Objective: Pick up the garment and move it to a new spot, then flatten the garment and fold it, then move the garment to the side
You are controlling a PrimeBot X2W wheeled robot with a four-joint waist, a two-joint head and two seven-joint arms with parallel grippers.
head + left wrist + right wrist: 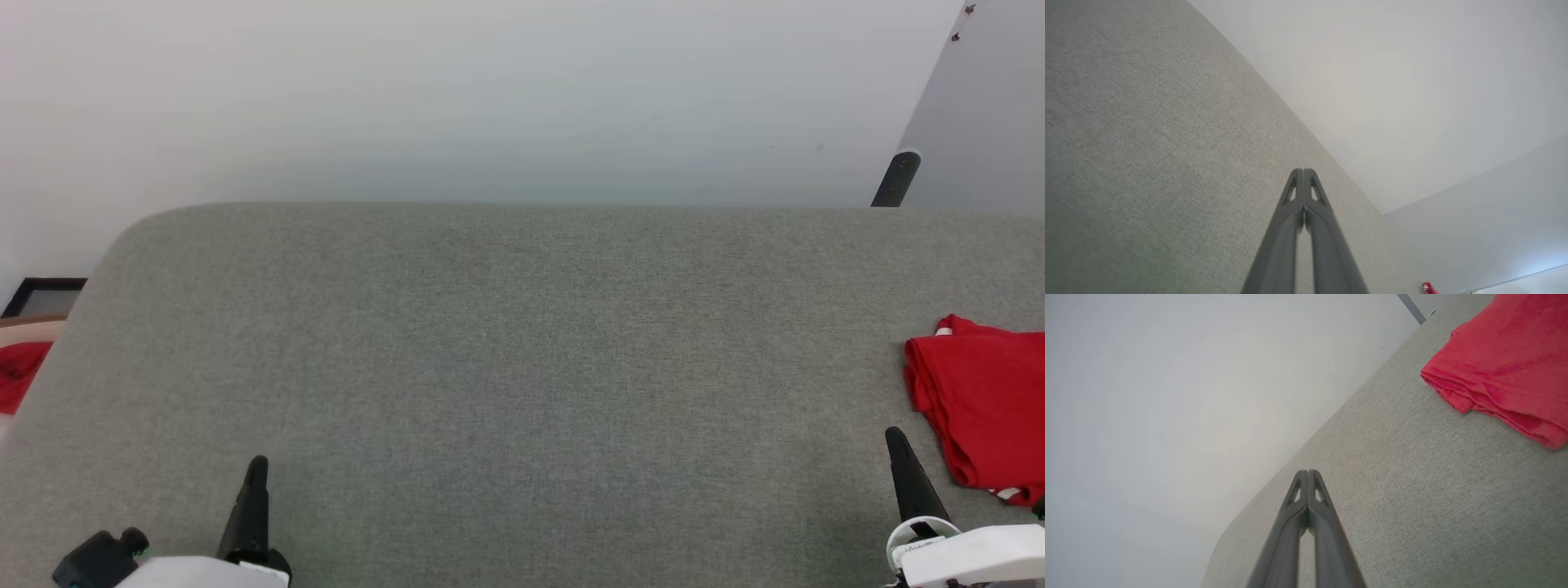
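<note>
Here, the left tool (259, 465) sits low at the near edge of the grey fabric surface (522, 343), towards its left corner. Its two dark fingers are pressed together and hold nothing, and they point away across the cloth. In the left wrist view the same tool (1303, 171) shows its fingertips meeting, with only the weave of the surface beneath them.

The right tool (896, 438) mirrors it at the near edge towards the right corner. It is likewise closed and empty, with its white wrist housing (971, 555) just behind it. Its own camera shows the tool (1308, 473) tips joined above bare fabric.

The garment (984, 392) lies folded in layers at the right edge of the surface, just beside the right tool but not touching it. Slivers of white-and-red trim peek out at its far and near corners. From the right wrist, the garment (1502, 359) shows stacked red folds with nothing between it and the tool.

Off the left edge lies a red cloth (20, 371), with a dark frame (45, 294) beyond it. Past the far right corner, a dark post (896, 178) leans against a grey panel (988, 106), and a pale wall (457, 90) rises behind.
</note>
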